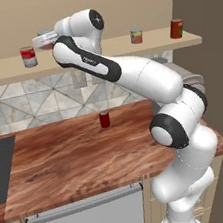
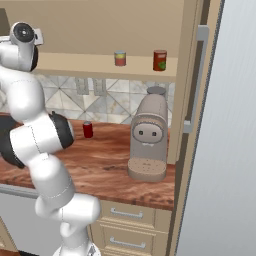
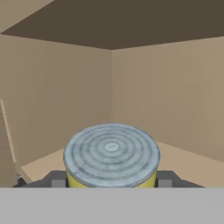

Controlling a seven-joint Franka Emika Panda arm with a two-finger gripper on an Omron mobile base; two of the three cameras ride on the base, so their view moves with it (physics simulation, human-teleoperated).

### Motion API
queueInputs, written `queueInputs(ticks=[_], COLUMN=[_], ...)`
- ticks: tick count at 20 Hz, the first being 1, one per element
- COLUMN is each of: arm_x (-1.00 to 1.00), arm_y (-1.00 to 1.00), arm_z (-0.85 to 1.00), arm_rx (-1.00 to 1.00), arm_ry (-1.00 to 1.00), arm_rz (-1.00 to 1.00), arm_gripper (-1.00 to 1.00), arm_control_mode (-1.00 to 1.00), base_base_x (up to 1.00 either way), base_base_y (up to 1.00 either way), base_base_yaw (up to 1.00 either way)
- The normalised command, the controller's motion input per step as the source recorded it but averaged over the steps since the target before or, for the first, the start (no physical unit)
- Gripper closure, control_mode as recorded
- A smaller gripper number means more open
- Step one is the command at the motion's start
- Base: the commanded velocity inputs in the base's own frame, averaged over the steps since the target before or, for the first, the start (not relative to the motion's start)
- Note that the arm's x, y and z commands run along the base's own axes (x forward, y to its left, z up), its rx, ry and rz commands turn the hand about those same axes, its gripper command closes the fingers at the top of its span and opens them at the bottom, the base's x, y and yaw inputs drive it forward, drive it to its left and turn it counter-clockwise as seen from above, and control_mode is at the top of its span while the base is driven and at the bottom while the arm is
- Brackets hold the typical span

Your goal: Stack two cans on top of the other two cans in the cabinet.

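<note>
While the gripper (image 3: pixel 111 181) is reached into the cabinet (image 1: pixel 88 8), its jaws are clenched on a grey-lidded yellow can (image 3: pixel 111 153), held at 6 o'clock in the hand view above the shelf (image 1: pixel 11 73).

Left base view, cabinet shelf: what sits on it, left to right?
Red can with a white lower part → end effector shut on a grey-lidded can → small can with a mixed yellow-red label → orange-red can with a green patch, near the shelf's right end.
</note>
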Motion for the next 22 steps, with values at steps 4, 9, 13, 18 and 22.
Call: queueInputs(ticks=[4,9,13,18,22], arm_x=[0.06,0.14,0.14,0.18,0.21], arm_y=[0.36,0.24,0.19,0.18,0.11], arm_z=[0.01,0.05,0.04,0.01,0.00], arm_rx=[0.00,0.00,0.00,-0.03,-0.02], arm_ry=[0.00,0.00,0.00,0.00,0.00], arm_rz=[0.00,0.00,0.00,0.00,0.00], arm_gripper=[1.00,1.00,1.00,1.00,1.00], arm_control_mode=[-1.00,-1.00,-1.00,-1.00,-1.00], base_base_x=[0.00,0.00,0.00,0.00,0.00], base_base_y=[0.00,0.00,0.00,0.00,0.00], base_base_yaw=[0.00,0.00,0.00,0.00,0.00])
